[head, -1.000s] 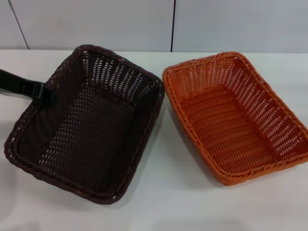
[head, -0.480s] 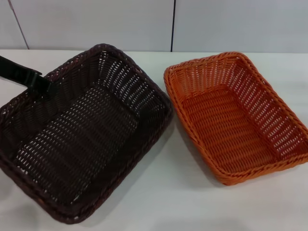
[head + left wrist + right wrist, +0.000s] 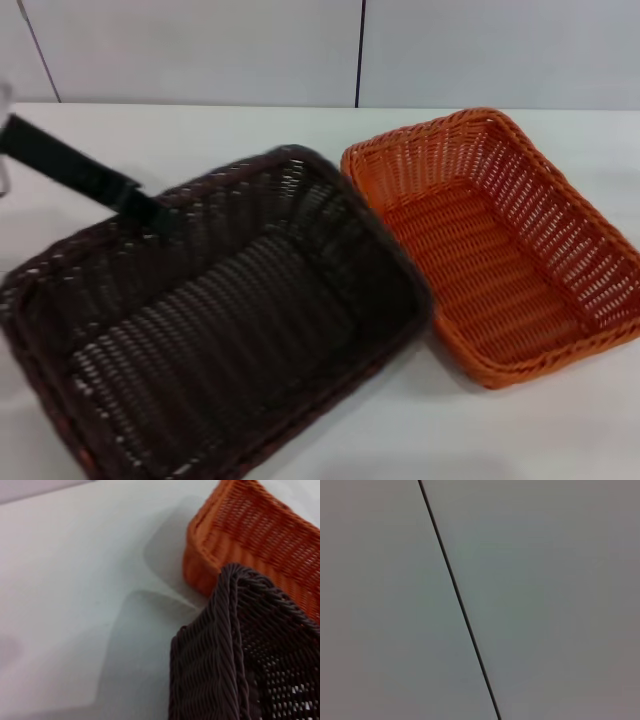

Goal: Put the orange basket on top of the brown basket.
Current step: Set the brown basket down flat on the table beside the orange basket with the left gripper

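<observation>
The brown basket is lifted and tilted at the left and centre of the head view. My left gripper is shut on its far left rim, on a black arm coming in from the left. The orange basket sits empty on the white table at the right. The brown basket's near right corner reaches the orange basket's left rim. In the left wrist view a corner of the brown basket hangs above the table, in front of the orange basket. My right gripper is out of view.
A light wall with a dark vertical seam stands behind the table. The right wrist view shows only the wall and its seam. Bare tabletop lies left of both baskets in the left wrist view.
My left gripper has raised the brown basket off the table and carried it to the right, towards the orange basket. The orange basket has shifted slightly to the right.
</observation>
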`<state>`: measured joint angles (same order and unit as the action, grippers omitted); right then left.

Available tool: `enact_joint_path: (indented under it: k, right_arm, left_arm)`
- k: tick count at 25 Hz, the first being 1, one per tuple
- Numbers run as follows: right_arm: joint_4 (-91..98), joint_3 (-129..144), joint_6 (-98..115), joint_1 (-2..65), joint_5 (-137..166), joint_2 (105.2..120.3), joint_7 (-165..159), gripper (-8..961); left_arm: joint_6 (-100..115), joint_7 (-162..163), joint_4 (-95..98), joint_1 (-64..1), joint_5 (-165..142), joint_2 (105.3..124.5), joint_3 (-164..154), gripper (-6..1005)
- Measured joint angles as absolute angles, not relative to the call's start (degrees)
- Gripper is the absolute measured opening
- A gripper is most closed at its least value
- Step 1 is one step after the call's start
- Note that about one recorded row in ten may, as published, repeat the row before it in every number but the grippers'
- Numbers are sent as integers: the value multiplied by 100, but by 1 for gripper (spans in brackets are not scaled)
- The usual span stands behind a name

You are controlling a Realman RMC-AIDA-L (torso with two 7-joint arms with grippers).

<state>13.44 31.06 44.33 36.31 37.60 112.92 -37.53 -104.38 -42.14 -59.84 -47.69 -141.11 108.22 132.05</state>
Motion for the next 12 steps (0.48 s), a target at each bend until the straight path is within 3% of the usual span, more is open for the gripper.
enact_joint_path:
  k: [10, 12]
  right_arm:
    - [1333, 3181, 4421, 3624, 3788, 11296, -3752, 789]
    - [1325, 3202, 4420, 3604, 3788, 11301, -3752, 790]
  left_arm:
    - [-9540, -4412, -4935, -5454, -14136, 11370, 13175, 291]
    - [-9449, -4441, -4843, -5535, -14134, 11396, 13151, 294]
